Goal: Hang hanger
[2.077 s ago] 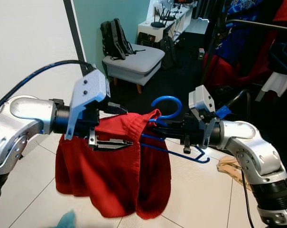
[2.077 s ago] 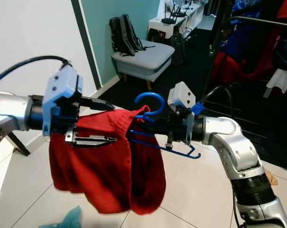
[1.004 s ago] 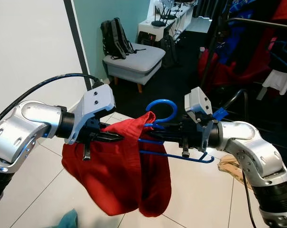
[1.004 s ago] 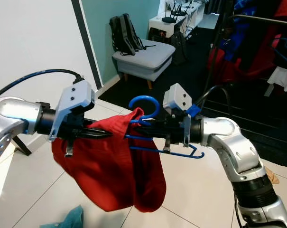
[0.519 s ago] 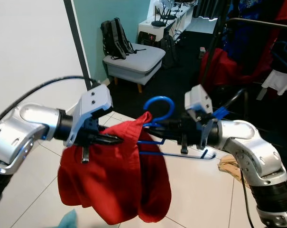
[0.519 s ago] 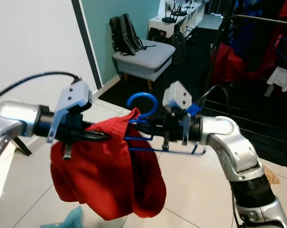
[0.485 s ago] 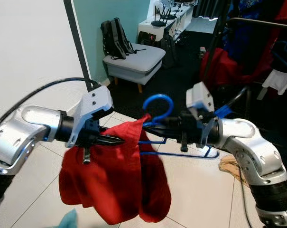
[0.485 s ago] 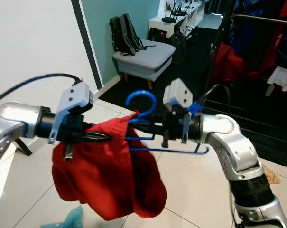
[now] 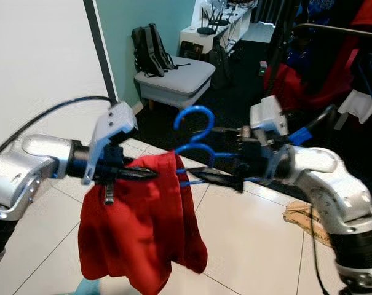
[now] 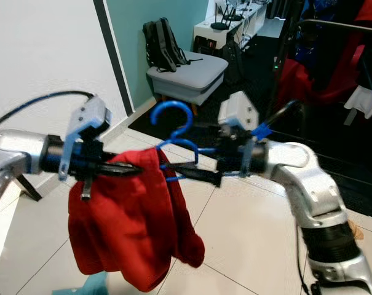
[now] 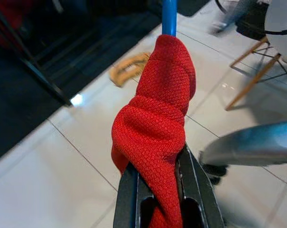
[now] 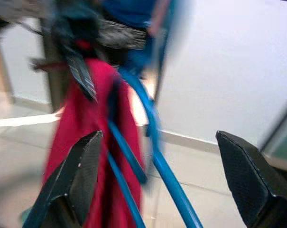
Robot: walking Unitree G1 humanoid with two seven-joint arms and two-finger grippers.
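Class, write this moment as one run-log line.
left gripper: shut on red cloth | right gripper: open | blue hanger: unhung

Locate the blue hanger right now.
Eye views: the blue hanger is mid-frame between the arms, hook up, red garment draped over it. The left pincer grips the cloth; the open right pincer sits just beside it.
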